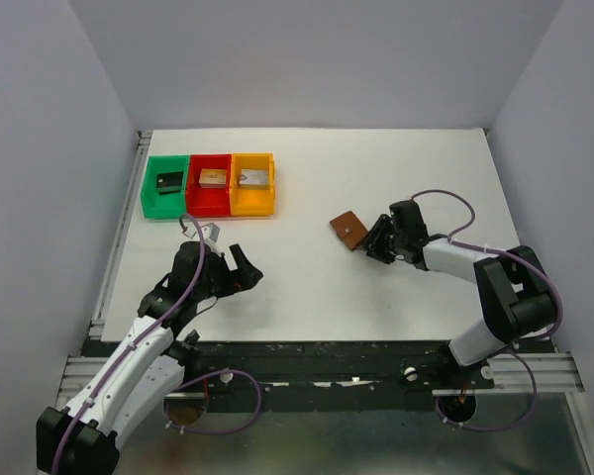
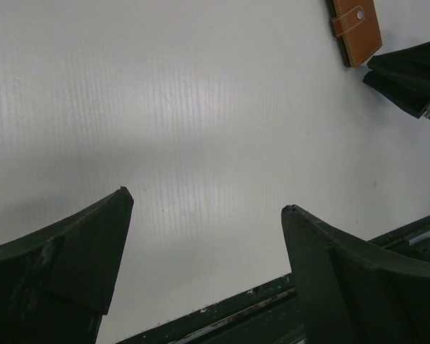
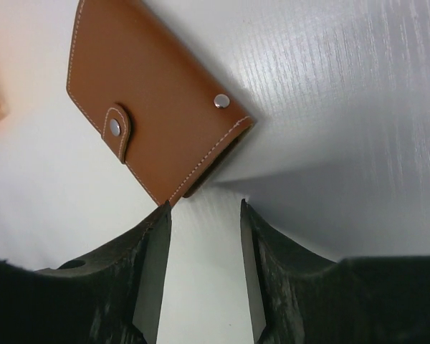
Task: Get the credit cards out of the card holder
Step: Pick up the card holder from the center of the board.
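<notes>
The card holder (image 1: pixel 349 231) is a brown leather wallet, folded shut with its snap tab fastened, lying right of the table's centre. In the right wrist view the card holder (image 3: pixel 150 107) sits just beyond my right gripper (image 3: pixel 204 206), its near corner beside the left fingertip (image 3: pixel 163 211). The jaws are open and hold nothing. My right gripper (image 1: pixel 371 242) is just right of the wallet. My left gripper (image 1: pixel 236 269) is open and empty near the front left, far from the wallet (image 2: pixel 357 29). The credit cards are hidden.
Green (image 1: pixel 148 188), red (image 1: pixel 210 203) and orange (image 1: pixel 252 206) bins stand in a row at the back left, each with a small block inside. The table's dark front rail (image 2: pixel 222 315) lies just below my left gripper (image 2: pixel 204 201).
</notes>
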Action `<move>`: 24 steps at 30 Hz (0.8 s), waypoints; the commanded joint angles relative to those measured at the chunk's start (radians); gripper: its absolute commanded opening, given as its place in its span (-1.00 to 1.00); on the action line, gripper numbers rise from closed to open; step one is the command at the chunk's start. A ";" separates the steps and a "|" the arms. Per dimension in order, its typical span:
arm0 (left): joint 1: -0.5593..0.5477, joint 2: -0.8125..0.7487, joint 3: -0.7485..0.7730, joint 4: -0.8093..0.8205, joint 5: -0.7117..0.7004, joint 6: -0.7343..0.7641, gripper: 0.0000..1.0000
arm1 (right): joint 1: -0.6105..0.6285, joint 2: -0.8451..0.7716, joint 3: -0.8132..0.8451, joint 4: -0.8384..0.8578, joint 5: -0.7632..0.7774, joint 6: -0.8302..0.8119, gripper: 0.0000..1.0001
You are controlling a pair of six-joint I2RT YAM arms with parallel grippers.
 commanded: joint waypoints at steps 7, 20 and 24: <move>-0.004 -0.012 -0.003 0.005 -0.029 -0.013 0.98 | -0.023 0.070 -0.016 0.145 -0.065 0.076 -0.07; -0.004 0.002 -0.003 0.010 -0.031 -0.012 0.98 | -0.037 0.102 -0.048 0.238 -0.091 0.117 -0.32; -0.003 0.002 -0.007 0.011 -0.032 -0.012 0.98 | -0.040 0.107 -0.054 0.254 -0.095 0.122 -0.43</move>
